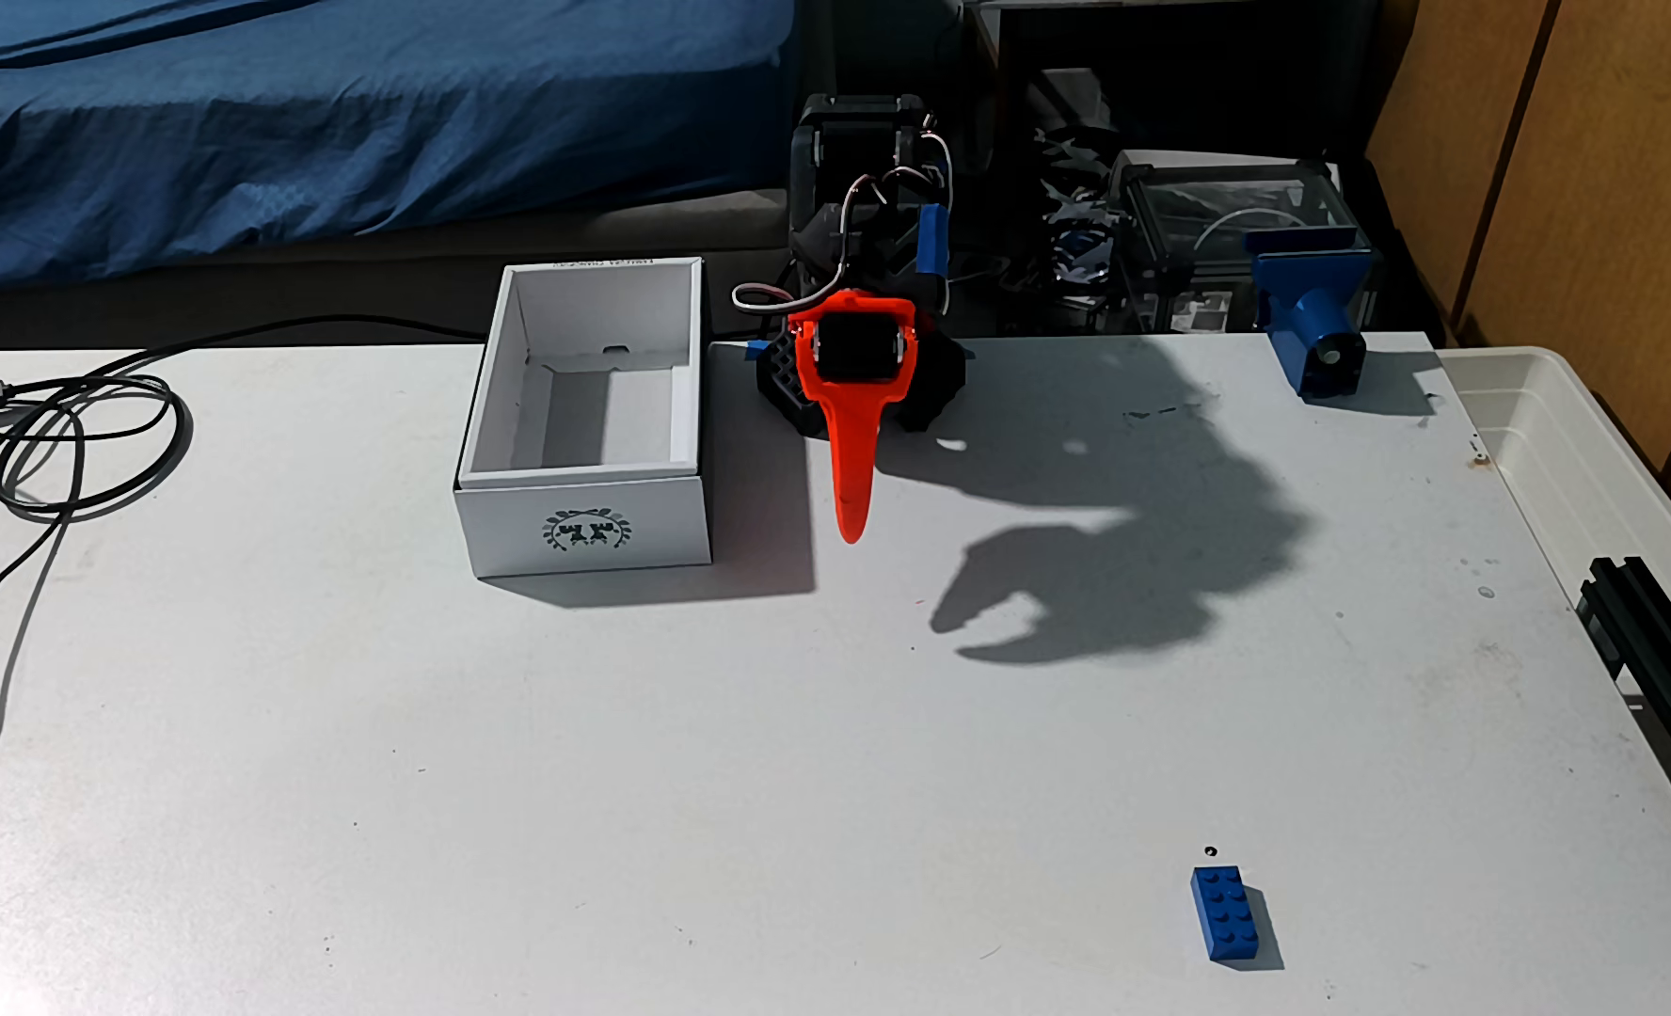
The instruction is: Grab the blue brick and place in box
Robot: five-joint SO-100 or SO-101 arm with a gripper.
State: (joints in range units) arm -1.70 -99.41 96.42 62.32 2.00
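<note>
The blue brick (1226,914) lies flat on the white table near the front right, studs up, with nothing touching it. The box (585,420) stands open and empty at the back centre-left, its crest side facing the camera. My gripper (851,528) hangs just right of the box, far from the brick. Its orange finger (851,459) points down toward the table front and hides the black finger behind it. Its shadow on the table shows two tips a little apart. Nothing is held.
Black cables (79,440) loop on the table's left side. A blue clamp-like part (1315,322) sits at the back right edge. A translucent bin (1594,469) borders the table on the right, with a black rail (1662,645) in front of it.
</note>
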